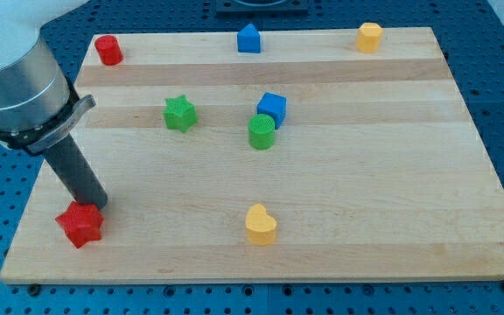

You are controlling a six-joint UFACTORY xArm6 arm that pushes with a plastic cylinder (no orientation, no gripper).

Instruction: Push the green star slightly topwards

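Observation:
The green star (180,114) lies on the wooden board (366,175), left of the middle. My tip (97,206) rests at the view's lower left, touching the top right of a red star (80,224). The tip is well below and to the left of the green star, apart from it. The rod slants up to the arm's grey body at the view's left.
A green cylinder (262,132) touches a blue cube (271,108) right of the green star. A yellow heart (260,224) lies at the bottom middle. Along the top edge are a red cylinder (108,50), a blue house-shaped block (248,39) and a yellow block (369,37).

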